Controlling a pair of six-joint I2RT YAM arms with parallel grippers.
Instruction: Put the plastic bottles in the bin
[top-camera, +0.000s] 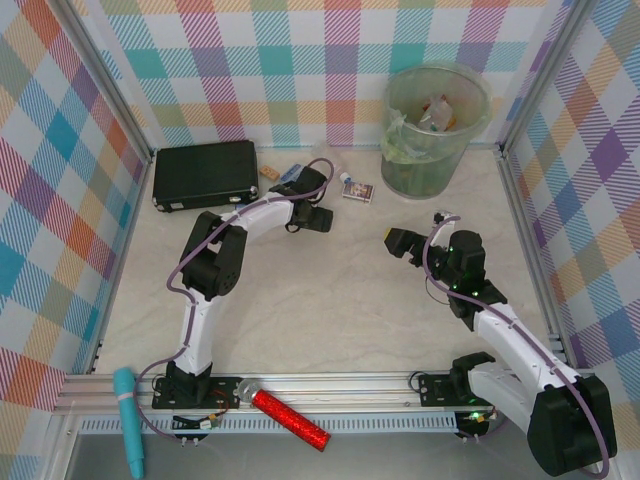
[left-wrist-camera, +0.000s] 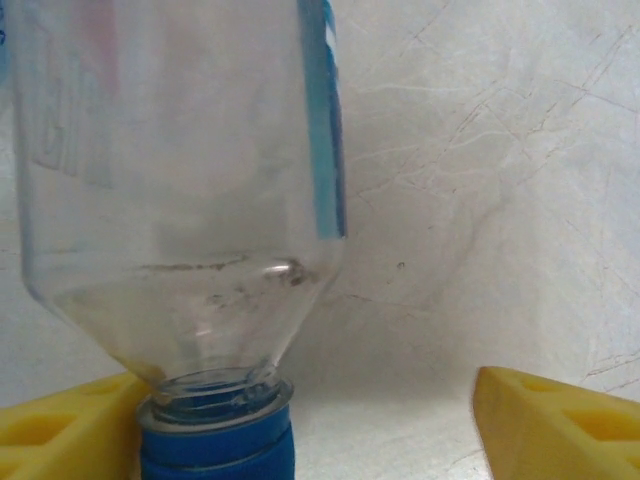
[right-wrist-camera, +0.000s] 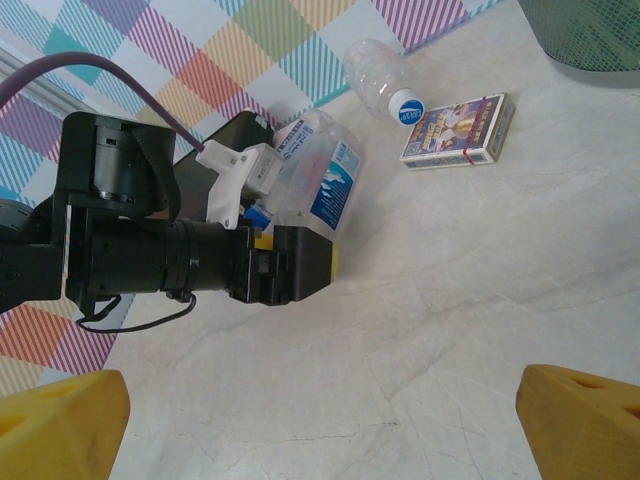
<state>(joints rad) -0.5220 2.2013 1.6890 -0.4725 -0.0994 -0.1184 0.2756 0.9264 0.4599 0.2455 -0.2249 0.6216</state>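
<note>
**Overhead view, read left to right.** A black case (top-camera: 205, 172) is set at 10 o'clock on the bench (top-camera: 320, 300). Just beside it, at 12 o'clock, the left pincer (left-wrist-camera: 300, 400) is shown released. Its jaws are spread astride the blue-capped neck of a clear bottle (left-wrist-camera: 180, 200) with a blue label. The cap is held close against the left jaw, and the right jaw is kept well apart from it. At 1 o'clock of this bottle a second bottle (right-wrist-camera: 380, 80) is laid, just beside a printed box (right-wrist-camera: 460, 130). The bin (top-camera: 430, 170) is placed at the 1 o'clock corner, with items seen inside. The right pincer (right-wrist-camera: 320, 400), at 3 o'clock, is released, with nothing between its jaws.
</note>
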